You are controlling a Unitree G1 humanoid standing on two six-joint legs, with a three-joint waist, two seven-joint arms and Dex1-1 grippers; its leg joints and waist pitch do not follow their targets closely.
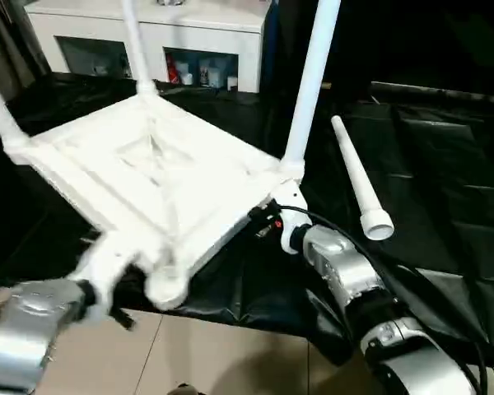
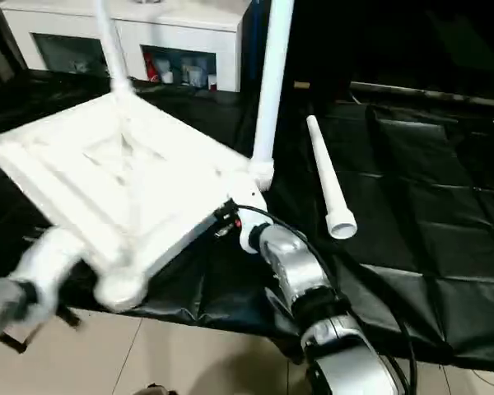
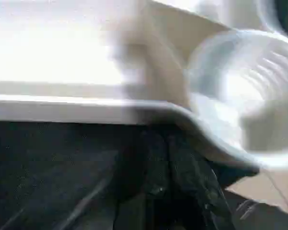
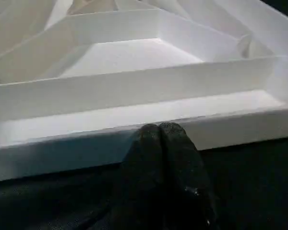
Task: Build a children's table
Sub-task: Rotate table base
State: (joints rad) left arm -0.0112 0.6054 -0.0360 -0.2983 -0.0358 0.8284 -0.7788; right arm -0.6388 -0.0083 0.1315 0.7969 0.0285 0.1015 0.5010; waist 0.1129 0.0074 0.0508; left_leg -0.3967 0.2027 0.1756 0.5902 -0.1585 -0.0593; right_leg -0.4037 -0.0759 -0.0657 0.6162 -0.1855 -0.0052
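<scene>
The children's table (image 1: 148, 173) lies upside down and tilted on the black sheet, ribbed underside up. Three white legs stand in its corners, among them the right one (image 1: 311, 82) and the far one (image 1: 134, 41). A loose leg (image 1: 358, 181) lies on the sheet to the right. The near corner socket (image 1: 166, 288) has no leg in it. My right gripper (image 4: 158, 132) is shut, its tips against the table's near-right rim (image 4: 134, 139) beside the right leg's corner. My left arm (image 1: 29, 321) reaches the near-left rim next to the empty socket (image 3: 240, 96), and its gripper (image 3: 170, 165) is blurred.
A white cabinet (image 1: 214, 33) with glass-fronted compartments stands behind the table. The black sheet (image 1: 445, 164) spreads out to the right past the loose leg. Tiled floor (image 1: 189, 354) shows below the sheet's near edge.
</scene>
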